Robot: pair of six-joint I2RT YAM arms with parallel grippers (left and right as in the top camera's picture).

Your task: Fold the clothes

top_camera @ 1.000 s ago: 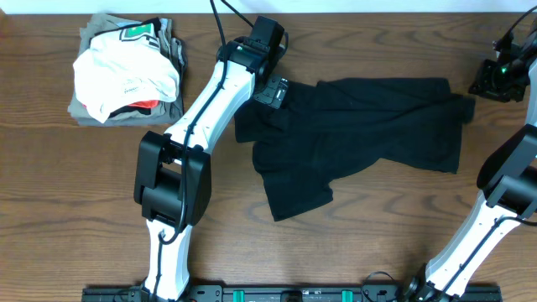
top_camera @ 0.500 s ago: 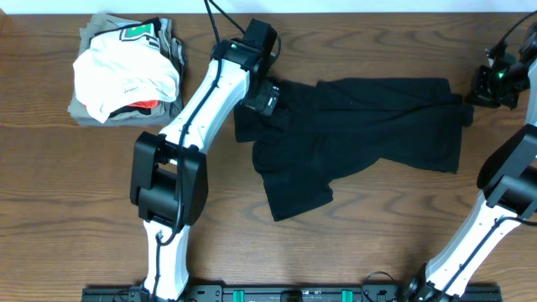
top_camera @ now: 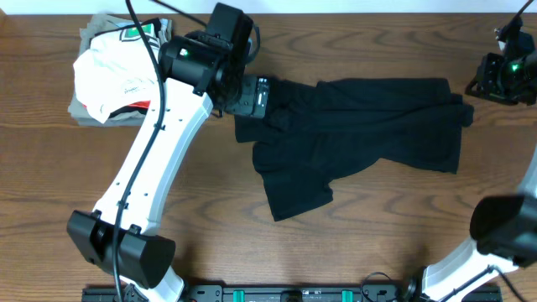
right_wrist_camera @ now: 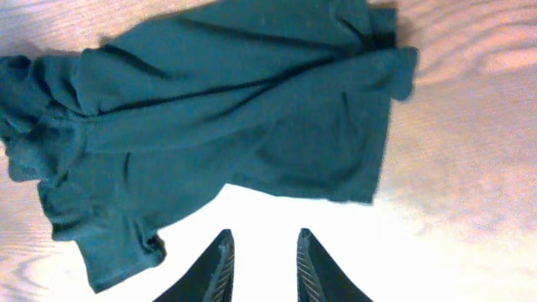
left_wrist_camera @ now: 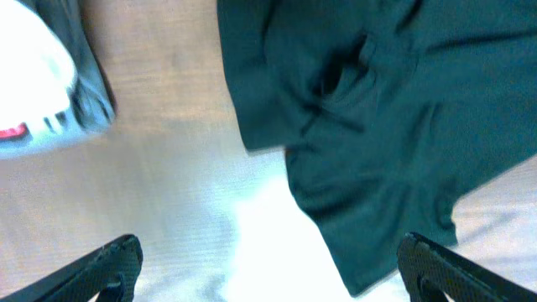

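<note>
1. Black shirt (top_camera: 361, 134): lies crumpled and spread flat on the wooden table (top_camera: 377, 226), running from the table's centre out toward 3 o'clock. One flap hangs down toward 6 o'clock at its left end.
2. Left gripper (left_wrist_camera: 273, 273): jaws spread to full width, nothing between them, nothing held.
3. Left wrist view: the shirt fills the field from 12 to 4 o'clock of the jaws. Its lower edge comes down close to the right-hand finger without touching it. Bare table sits between the fingers toward the left.
4. Overhead: the left gripper hangs over the shirt's 9 o'clock end, at the bunched folds there.
5. Right gripper (right_wrist_camera: 263, 268): jaws parted only a little, fingers close together, bare table showing in the gap, nothing held.
6. Right wrist view: the shirt lies from 9 to 1 o'clock of the jaws, with its nearest hem apart from the fingertips.
7. Overhead: the right gripper sits off the shirt's 2 o'clock corner, just beyond the fabric edge.
8. At the table's 10 o'clock, a white garment (top_camera: 126, 71) with green and red print lies on top of folded grey-olive garments (top_camera: 88, 113), apart from the shirt.
</note>
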